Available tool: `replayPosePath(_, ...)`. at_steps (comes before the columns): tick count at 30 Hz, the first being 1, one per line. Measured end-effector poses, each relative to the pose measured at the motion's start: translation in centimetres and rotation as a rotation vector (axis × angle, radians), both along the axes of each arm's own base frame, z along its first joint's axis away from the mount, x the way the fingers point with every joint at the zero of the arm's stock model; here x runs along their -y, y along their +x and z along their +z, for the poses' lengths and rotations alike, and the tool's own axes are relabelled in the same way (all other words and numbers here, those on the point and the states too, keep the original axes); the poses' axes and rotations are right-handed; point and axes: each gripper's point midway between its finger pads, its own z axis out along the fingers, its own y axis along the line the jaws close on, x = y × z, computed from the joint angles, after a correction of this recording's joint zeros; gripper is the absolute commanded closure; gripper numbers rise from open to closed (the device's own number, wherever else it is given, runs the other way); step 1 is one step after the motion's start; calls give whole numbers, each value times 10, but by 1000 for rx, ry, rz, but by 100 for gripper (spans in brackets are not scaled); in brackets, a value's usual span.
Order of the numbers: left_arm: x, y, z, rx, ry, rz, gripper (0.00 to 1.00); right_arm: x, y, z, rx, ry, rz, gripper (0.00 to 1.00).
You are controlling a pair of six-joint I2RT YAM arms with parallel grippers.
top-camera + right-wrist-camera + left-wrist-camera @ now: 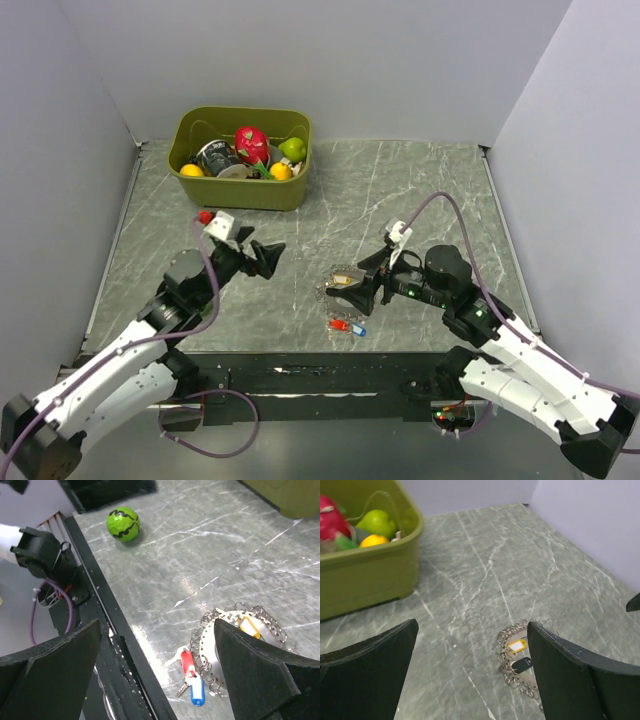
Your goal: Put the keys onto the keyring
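Note:
The keyring lies flat on the marble table, a grey ring of many small loops. In the left wrist view the keyring holds a yellow-headed key and a black-headed key inside its circle. In the right wrist view the keyring has a red tag and a blue tag with small silver keys at its near edge; these tags also show from above. My right gripper is open and empty high over the ring. My left gripper is open and empty, to the ring's left.
A green bin of toy fruit stands at the back left, also in the left wrist view. A green ball lies near the table's black front edge. Grey walls enclose the table.

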Motion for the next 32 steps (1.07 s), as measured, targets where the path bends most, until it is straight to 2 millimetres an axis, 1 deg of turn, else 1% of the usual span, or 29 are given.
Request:
replayPosePath(7, -43, -11, 8, -51, -79, 181, 4, 17, 3, -13, -4, 4, -99, 0)
replayPosePath(10, -55, -12, 0, -93, -85, 244, 4, 28, 5, -18, -5, 10, -166, 0)
replayPosePath(13, -64, -13, -18, -160, -65, 299, 4, 42, 8, -20, 6, 18, -240, 0)
replayPosePath(16, -70, -15, -31, -208, -53, 329, 4, 53, 9, -22, 7, 23, -296, 0)
replayPosePath(18, -73, -17, -38, -224, -51, 341, 4, 60, 10, -20, 14, 31, -330, 0)
replayPosePath(21, -75, -19, -43, -230, -56, 343, 4, 68, 10, -16, 23, 50, -372, 0)
replayPosePath(27, -79, -22, -36, -210, -85, 351, 4, 80, 11, -19, 28, 69, -431, 0)
replayPosePath(32, -82, -21, -36, -204, -88, 372, 4, 88, 15, -17, 40, 76, -480, 0)
